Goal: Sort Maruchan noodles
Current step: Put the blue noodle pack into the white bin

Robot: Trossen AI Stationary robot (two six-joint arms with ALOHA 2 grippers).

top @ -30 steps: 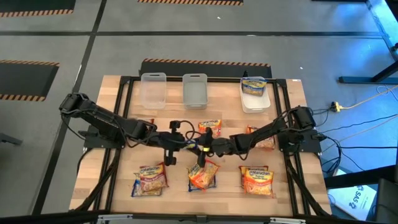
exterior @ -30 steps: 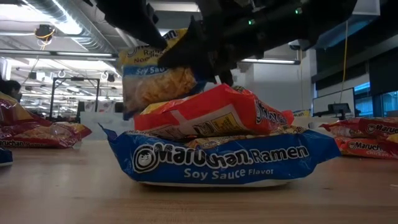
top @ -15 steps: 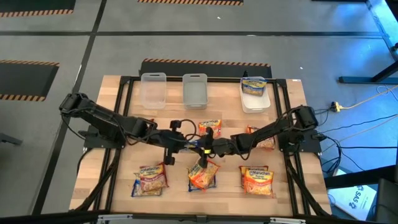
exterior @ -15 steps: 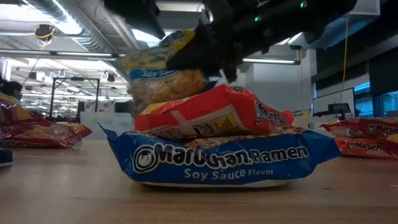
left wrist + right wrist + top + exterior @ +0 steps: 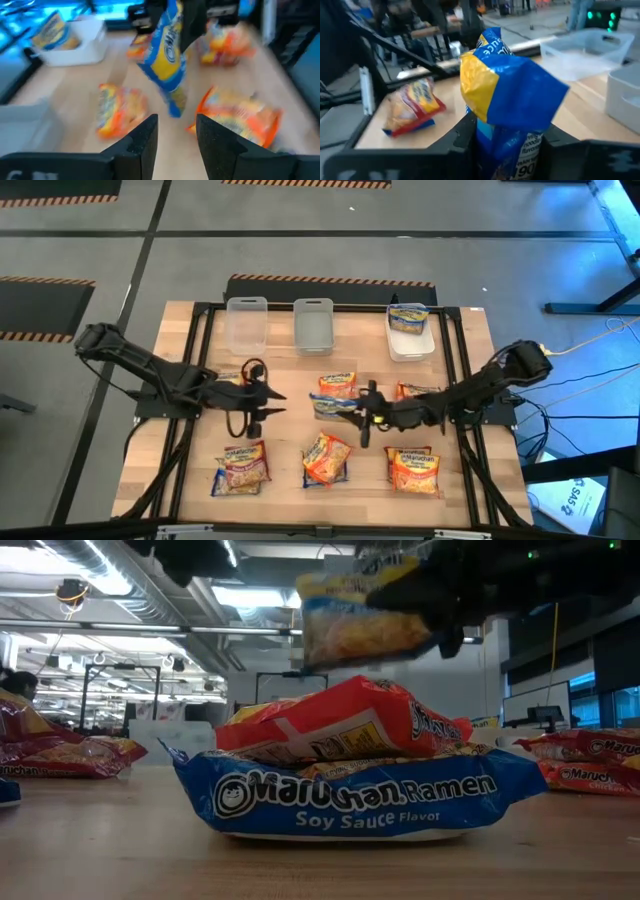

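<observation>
— Wooden tabletop [image 5: 200, 340] on a grey floor, black frame rails along its edges. How much bare space does it have?

— Only patches: a row of packets lies across the middle, between the tubs at the far edge and the packets nearer the front. Both arms reach into it from opposite sides.

— Which arm is holding something?

— The right gripper [image 5: 362, 409], near the table's centre. Its jaws are clamped on a blue-and-yellow noodle packet [image 5: 507, 100], which hangs in the air above the wood – the level camera shows it well clear of the pile below.

— And the left gripper [image 5: 262, 398]?

— It sits apart on its own side, fingers [image 5: 145, 137] spread with nothing between them. From its wrist camera the lifted packet dangles ahead of it.

— What lies around them?

— Three tubs line the far edge: two clear tubs [image 5: 247, 323] [image 5: 313, 323] standing bare, and a white tub [image 5: 410, 340] with one blue-and-yellow packet inside. Along the front lie three piles of packets: left [image 5: 240, 467], middle [image 5: 327, 459], right [image 5: 413, 468]. Another orange packet [image 5: 420, 402] lies partly under the right arm.

— Anything in the way?

— The middle pile sits just in front of the raised packet, an orange packet [image 5: 340, 725] stacked on a blue soy sauce packet [image 5: 350, 795].
</observation>
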